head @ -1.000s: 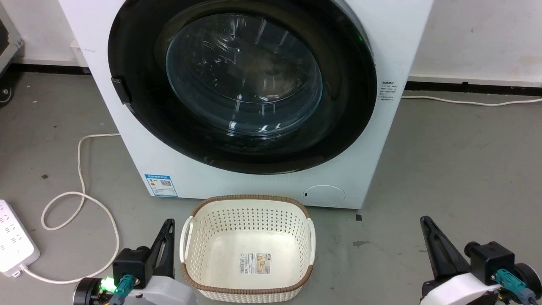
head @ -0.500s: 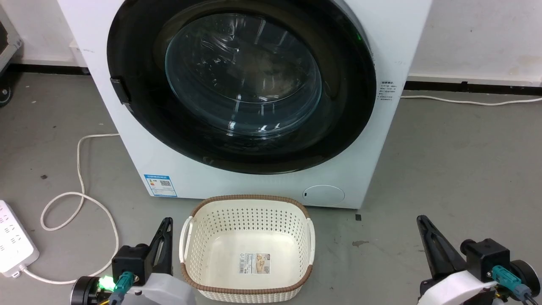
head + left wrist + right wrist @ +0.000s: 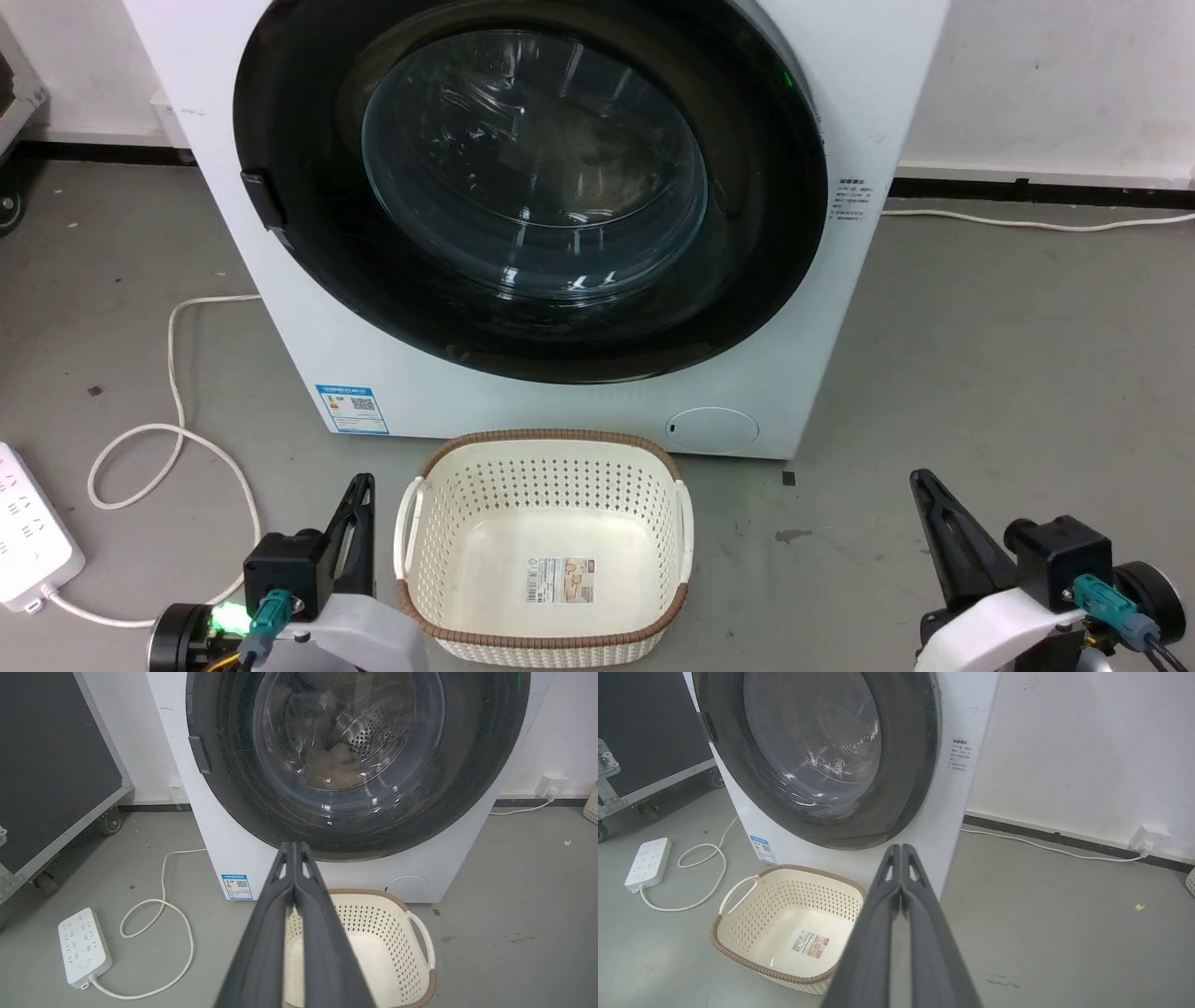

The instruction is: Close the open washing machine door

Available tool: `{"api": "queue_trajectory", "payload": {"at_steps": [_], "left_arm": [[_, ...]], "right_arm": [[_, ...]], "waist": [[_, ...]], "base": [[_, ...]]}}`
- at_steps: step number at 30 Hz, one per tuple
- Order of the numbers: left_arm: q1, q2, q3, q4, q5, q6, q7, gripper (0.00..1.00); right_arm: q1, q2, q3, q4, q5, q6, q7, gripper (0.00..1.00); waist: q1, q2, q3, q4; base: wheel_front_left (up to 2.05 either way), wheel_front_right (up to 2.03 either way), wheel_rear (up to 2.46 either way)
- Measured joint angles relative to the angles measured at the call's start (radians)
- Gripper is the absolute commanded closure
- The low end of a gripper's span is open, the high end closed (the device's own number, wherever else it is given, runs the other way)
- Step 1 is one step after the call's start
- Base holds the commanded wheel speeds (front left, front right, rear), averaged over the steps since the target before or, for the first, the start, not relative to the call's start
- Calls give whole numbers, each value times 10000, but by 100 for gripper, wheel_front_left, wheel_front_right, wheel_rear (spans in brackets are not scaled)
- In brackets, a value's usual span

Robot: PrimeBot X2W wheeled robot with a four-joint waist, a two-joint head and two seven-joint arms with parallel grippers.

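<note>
Just left of the cream basket [image 3: 551,481], the left gripper [image 3: 361,487] rests low with its two dark fingers pressed flat together and nothing between them; the left wrist view shows the same sealed pair. Well to the right of the basket, the right gripper [image 3: 922,485] is likewise pinched tight and empty. Directly behind the basket stands the washing machine [image 3: 523,411]. The washing machine door [image 3: 532,159] sits in its white front, black frame flush all round as far as I can tell, glass bowl facing out.

Judged from that, the closing looks done. At most it remains to confirm that the latch has caught, which the pictures cannot show.

Against a second ago, the door looks the same. The whole head view has drifted slightly leftward, so the camera has moved. Beyond that drift, the right gripper has edged a little toward the basket.
</note>
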Motion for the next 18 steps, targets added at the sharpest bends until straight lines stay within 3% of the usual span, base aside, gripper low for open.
{"api": "queue_trajectory", "payload": {"at_steps": [18], "left_arm": [[-7, -10, 52, -90, 77, 75, 163, 100]], "right_arm": [[-12, 13, 38, -79, -88, 0, 174, 100]], "waist": [[0, 0, 2, -9]], "base": [[0, 0, 0]]}}
